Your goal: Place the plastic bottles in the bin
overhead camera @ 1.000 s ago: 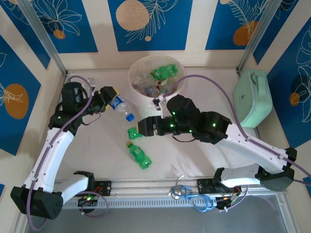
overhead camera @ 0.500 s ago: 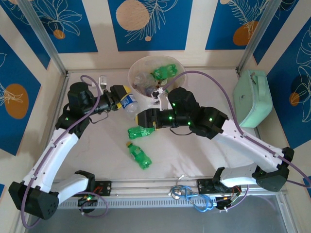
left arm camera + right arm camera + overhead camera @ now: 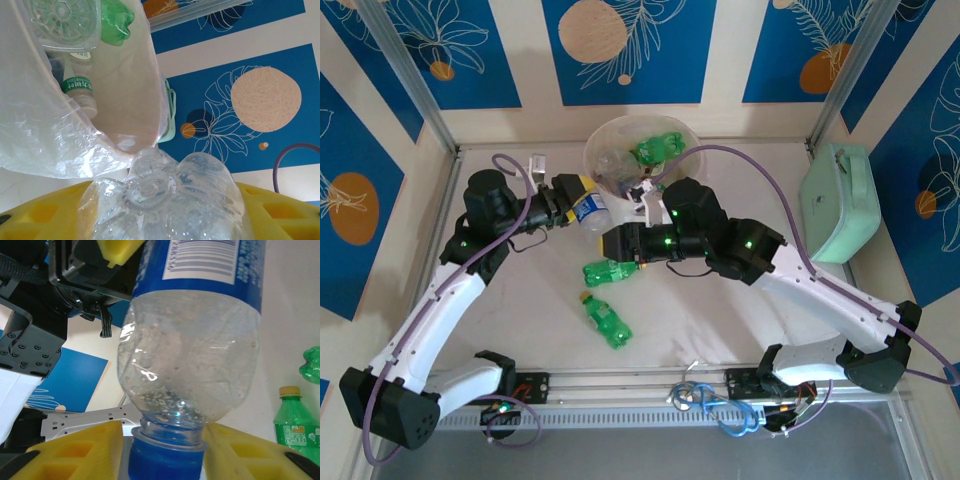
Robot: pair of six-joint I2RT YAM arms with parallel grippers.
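While the clear blue-labelled bottle (image 3: 588, 209) hangs just beside the bin (image 3: 610, 128) at its near-left rim, its long axis runs from the base by the bin to the blue cap (image 3: 165, 460), which points at my right gripper (image 3: 610, 241). My left gripper (image 3: 578, 203) pinches its body; the right pads (image 3: 85, 445) flank the cap, but I cannot tell if they grip

Bottom centre of the frame, the lobed base of a clear bottle (image 3: 165, 192) sits pinched between the yellow fingers (image 3: 45, 217) of the left claw (image 3: 162, 222). Upper left, the bin (image 3: 131, 107) tips its mouth toward the camera, clear liner (image 3: 45, 145) bunched at the rim. Inside lie a green bottle (image 3: 116, 20), a second clear bottle (image 3: 62, 20) and a green-labelled bottle (image 3: 80, 89). A sliver of mint-green case (image 3: 172, 112) shows just right of the bin, with a blue wall panel (image 3: 235, 90) further right.
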